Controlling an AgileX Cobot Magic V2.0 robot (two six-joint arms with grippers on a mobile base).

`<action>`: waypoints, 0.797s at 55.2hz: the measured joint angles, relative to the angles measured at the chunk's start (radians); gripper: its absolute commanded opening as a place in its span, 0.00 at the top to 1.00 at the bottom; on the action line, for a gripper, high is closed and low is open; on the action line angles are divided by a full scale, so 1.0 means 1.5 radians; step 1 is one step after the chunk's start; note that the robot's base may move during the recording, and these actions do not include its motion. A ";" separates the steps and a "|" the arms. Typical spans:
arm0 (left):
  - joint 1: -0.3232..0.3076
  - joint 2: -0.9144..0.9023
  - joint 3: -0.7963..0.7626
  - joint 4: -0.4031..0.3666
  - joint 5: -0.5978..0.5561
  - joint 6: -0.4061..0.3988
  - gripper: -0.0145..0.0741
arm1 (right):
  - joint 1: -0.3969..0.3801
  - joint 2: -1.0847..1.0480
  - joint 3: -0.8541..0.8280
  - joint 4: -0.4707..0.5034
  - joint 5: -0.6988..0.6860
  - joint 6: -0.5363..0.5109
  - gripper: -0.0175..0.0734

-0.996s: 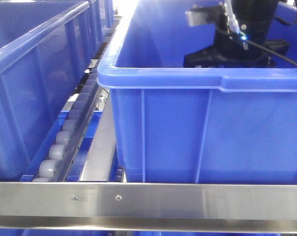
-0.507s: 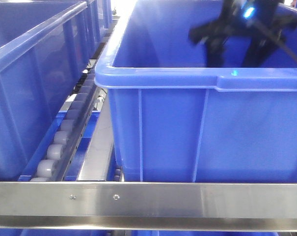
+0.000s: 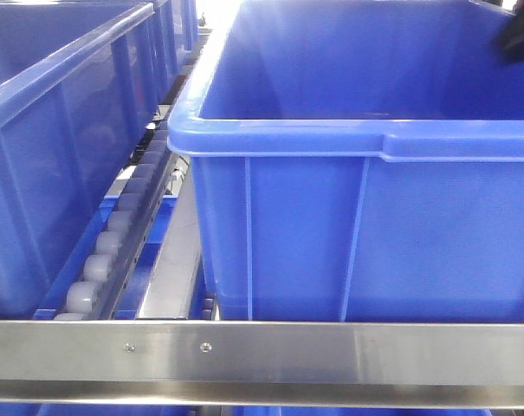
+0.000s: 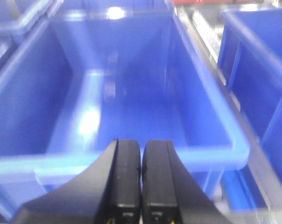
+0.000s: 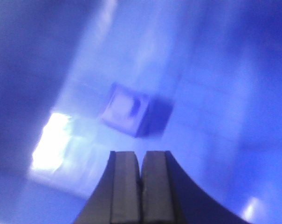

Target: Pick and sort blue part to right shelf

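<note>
The right shelf shows in the front view as a steel front bar (image 3: 270, 351) with two screws, grey roller tracks (image 3: 114, 251) and large blue bins (image 3: 357, 225). In the right wrist view a small blue block-shaped part (image 5: 134, 112) lies on the blue bin floor, just beyond my right gripper (image 5: 141, 158), which is shut and empty above it. My left gripper (image 4: 141, 149) is shut and empty, held above the near rim of another blue bin (image 4: 127, 93). Only a dark edge of the right arm (image 3: 521, 35) shows at the front view's top right.
A second blue bin (image 3: 45, 130) stands at the left of the front view. Further blue bins (image 4: 257, 60) flank the left gripper's bin, with a steel rail between them.
The right arm was inside the big bin, then rose and moved off to the upper right; now only its edge shows.
</note>
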 measured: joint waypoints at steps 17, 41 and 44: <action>0.000 0.000 0.031 0.000 0.002 0.000 0.70 | 0.000 -0.415 0.200 -0.048 -0.020 0.000 0.77; 0.001 0.000 0.031 0.001 -0.005 0.001 0.70 | 0.000 -0.574 0.273 -0.075 -0.013 0.000 0.77; 0.001 0.000 0.031 0.001 -0.005 0.001 0.70 | 0.000 -0.568 0.273 -0.075 -0.016 0.001 0.77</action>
